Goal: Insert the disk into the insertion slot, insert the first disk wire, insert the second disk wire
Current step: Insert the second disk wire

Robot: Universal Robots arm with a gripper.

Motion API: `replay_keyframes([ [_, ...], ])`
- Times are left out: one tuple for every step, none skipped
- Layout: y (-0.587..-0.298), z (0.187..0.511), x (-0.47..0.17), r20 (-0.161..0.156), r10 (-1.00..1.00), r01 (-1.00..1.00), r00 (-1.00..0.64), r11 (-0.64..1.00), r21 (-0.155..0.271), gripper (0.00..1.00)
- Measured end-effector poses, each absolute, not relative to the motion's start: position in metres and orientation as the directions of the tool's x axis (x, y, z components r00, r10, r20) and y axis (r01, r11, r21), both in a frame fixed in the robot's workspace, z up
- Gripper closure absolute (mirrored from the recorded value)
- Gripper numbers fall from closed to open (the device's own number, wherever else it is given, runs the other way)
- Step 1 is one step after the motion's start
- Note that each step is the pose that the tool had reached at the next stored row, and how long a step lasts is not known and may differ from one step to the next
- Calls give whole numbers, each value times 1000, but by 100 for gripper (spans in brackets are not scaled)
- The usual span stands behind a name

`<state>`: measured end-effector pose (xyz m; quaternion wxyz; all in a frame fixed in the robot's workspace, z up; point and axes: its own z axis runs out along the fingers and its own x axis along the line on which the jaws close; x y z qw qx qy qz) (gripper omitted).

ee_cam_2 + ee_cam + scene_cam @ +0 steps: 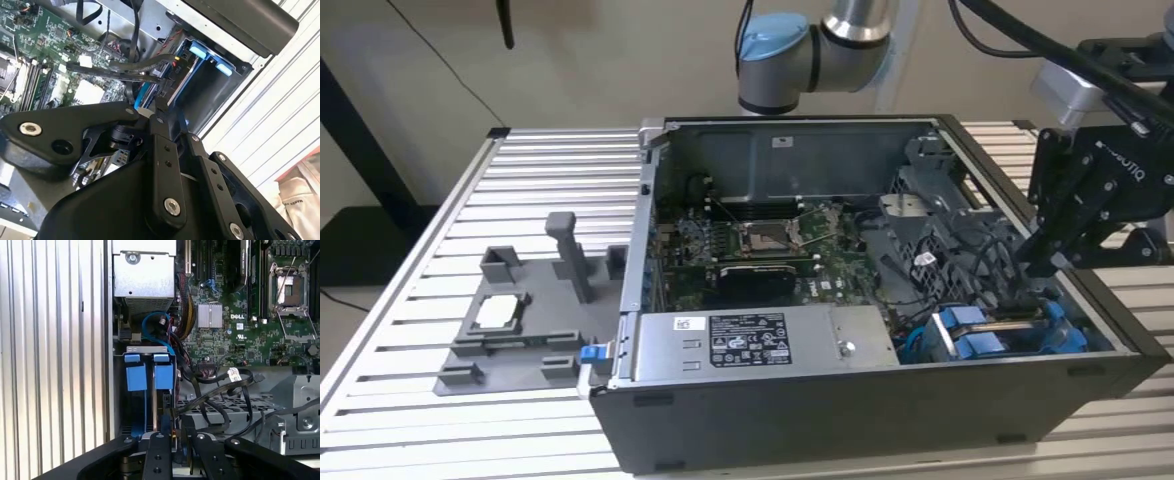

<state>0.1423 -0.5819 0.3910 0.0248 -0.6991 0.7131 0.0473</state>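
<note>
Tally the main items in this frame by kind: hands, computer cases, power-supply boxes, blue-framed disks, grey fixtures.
Hand: 1
Computer case: 1
Power-supply box: 1
Blue-framed disk, sitting in the case's drive bay: 1
Grey fixture on the table beside the case: 1
Total: 5

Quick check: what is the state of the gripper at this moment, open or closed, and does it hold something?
Gripper: low in the case by the disk; mostly closed; cannot be told whether it holds anything.
</note>
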Motion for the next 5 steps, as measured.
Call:
replay_keyframes([
  [-582,391,142,-103,-994,-999,-21,18,33,76],
  [-582,391,142,-104,-994,-999,-21,18,33,76],
  [-582,391,142,-105,-994,-999,-21,18,33,76],
  [-582,391,142,-106,-994,-999,-21,18,33,76],
  [-582,391,142,-107,-994,-999,-21,18,33,76],
])
